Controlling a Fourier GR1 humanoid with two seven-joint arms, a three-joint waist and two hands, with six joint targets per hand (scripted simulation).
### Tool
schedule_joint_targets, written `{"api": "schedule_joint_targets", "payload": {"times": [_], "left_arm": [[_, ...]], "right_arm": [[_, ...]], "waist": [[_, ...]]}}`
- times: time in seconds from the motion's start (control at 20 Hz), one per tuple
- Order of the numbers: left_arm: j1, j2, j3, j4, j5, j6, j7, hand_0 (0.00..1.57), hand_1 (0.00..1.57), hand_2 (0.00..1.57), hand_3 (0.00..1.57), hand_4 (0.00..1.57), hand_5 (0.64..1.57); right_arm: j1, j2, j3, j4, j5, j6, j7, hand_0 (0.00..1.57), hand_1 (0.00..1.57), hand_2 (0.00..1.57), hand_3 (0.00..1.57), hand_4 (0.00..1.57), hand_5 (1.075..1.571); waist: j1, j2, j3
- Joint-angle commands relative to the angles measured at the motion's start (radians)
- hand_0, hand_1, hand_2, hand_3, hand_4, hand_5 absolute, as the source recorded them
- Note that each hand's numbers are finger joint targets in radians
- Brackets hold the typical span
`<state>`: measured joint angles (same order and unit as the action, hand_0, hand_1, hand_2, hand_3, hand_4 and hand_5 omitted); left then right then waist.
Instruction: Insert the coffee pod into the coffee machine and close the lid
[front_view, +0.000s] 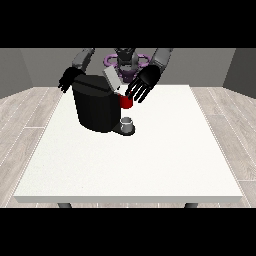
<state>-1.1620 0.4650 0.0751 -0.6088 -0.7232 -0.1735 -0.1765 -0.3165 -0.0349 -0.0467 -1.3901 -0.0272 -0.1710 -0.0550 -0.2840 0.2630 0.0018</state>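
Hand at view's right (145, 82) fingers spread, over red thing at the machine (125, 102). Coffee machine (95, 105) near worktop (150, 160) far edge, lid (112, 79) up. Other hand (66, 80): behind the machine's upper left.

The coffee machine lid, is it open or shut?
Open. The grey lid sticks up tilted above the black coffee machine.

The coffee machine (94, 107) stands on the surface (150, 160), left of its middle and toward the far edge where the robot (125, 62) stands. Its lid (112, 79) tilts up at the machine's top right. A cup (127, 124) sits on the machine's base at its lower right — directly below a red thing at the machine (125, 102). The hand at the view's right (144, 83) hangs over that red thing, fingers spread downward. The hand at the view's left (66, 80) is behind the machine's upper left corner — past the surface's far edge.
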Motion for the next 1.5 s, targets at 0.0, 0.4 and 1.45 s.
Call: {"api": "schedule_joint_targets", "payload": {"times": [0.0, 0.4, 1.45], "left_arm": [[-0.004, -0.028, -0.036, -0.004, -0.031, -0.036, 0.035, 0.0, 0.0, 0.0, 0.0, 0.0, 1.571], [-0.002, -0.024, -0.028, -0.031, -0.032, -0.054, 0.013, 0.0, 0.0, 0.0, 0.0, 0.0, 1.571], [0.367, -0.322, 0.241, -0.044, 0.327, -0.028, -0.059, 0.0, 0.0, 0.0, 0.0, 0.0, 1.571]], "right_arm": [[0.004, 0.005, -0.022, 0.043, -0.006, -0.014, -0.014, 0.0, 0.0, 0.0, 0.0, 0.35, 1.571], [0.038, -0.015, -0.058, 0.106, -0.043, 0.04, -0.122, 0.0, 0.0, 0.0, 0.0, 0.42, 1.571], [0.229, -0.086, -0.059, 0.032, -0.029, 0.047, -0.007, 0.0, 0.0, 0.0, 0.0, 0.36, 1.571]], "waist": [[0.019, -0.024, -0.0013], [0.042, -0.028, -0.0011], [0.225, -0.43, -0.0029]]}}
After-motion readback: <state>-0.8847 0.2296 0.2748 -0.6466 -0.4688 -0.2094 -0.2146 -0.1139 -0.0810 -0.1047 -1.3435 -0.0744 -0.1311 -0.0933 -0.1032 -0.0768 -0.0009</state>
